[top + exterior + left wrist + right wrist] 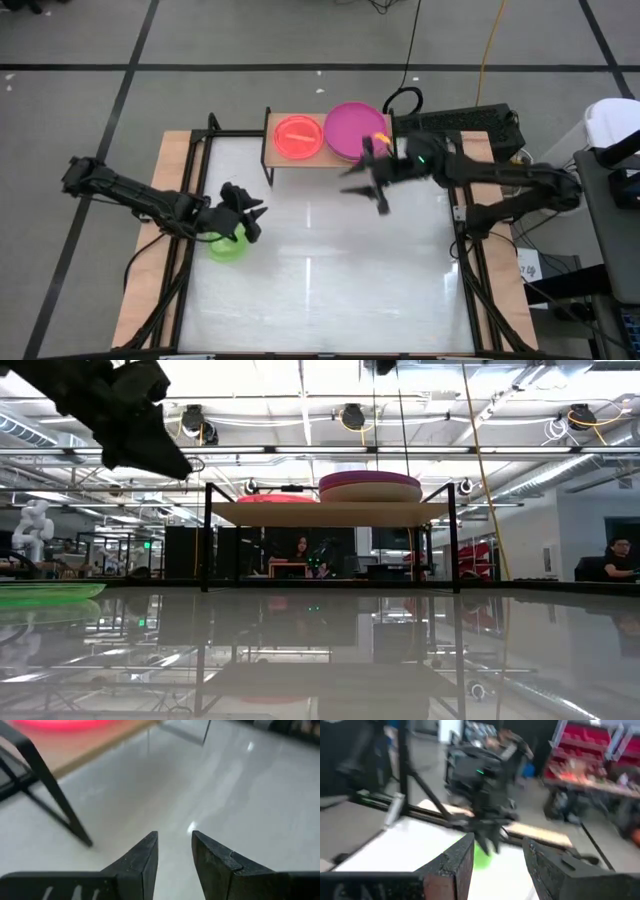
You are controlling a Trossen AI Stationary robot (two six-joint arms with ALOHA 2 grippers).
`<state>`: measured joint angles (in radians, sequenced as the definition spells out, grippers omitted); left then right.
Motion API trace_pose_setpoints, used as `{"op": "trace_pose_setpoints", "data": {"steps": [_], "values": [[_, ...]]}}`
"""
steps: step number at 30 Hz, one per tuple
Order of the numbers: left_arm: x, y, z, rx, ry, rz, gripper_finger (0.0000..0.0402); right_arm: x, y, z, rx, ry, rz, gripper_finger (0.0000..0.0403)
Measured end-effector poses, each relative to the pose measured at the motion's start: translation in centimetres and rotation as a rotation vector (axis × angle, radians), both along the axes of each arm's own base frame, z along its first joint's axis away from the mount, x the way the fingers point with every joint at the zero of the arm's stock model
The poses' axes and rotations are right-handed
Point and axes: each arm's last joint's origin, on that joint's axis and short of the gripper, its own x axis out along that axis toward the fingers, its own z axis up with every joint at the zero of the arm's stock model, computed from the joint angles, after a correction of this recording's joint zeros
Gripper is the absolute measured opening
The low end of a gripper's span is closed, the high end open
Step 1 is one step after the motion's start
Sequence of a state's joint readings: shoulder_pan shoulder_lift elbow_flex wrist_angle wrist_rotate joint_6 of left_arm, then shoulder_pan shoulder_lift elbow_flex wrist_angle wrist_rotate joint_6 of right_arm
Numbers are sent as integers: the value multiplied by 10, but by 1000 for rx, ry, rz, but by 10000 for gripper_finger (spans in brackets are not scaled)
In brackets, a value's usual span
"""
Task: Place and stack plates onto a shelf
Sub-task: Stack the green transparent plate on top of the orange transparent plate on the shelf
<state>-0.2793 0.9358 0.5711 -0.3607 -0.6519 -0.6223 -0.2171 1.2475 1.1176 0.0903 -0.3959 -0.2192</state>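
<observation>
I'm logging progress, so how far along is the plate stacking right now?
Mostly done, it seems. The shelf holds a pink plate and a stack topped by a magenta plate. Nothing is in hand: the right tool hangs open and empty in front of the shelf. One green plate is left on the table, with the left tool, also open, just above it.

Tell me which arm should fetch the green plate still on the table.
The left. Its hand hangs open right over the small round translucent green plastic plate at the table's left side. The right hand, open and empty, sits in front of the light-wood shelf, well away from that plate.
</observation>
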Motion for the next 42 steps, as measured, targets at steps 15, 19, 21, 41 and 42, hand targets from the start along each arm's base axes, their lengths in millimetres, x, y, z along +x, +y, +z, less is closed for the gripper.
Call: {"op": "trace_pose_setpoints", "data": {"steps": [15,19,21,41,42], "values": [[14,-26,-48,-314,665,-8,124,-63,42,-58,-35,-417,34,153],[18,-26,-59,-388,708,64,124,-63,42,-60,-45,-404,34,153],[20,-26,-65,-450,742,92,124,-63,42,-60,-50,-404,32,153],[28,-19,-88,-540,857,252,117,-63,42,-61,-58,-400,23,153],[27,-19,-88,-540,859,253,110,-62,41,-61,-57,-398,14,153]]}}
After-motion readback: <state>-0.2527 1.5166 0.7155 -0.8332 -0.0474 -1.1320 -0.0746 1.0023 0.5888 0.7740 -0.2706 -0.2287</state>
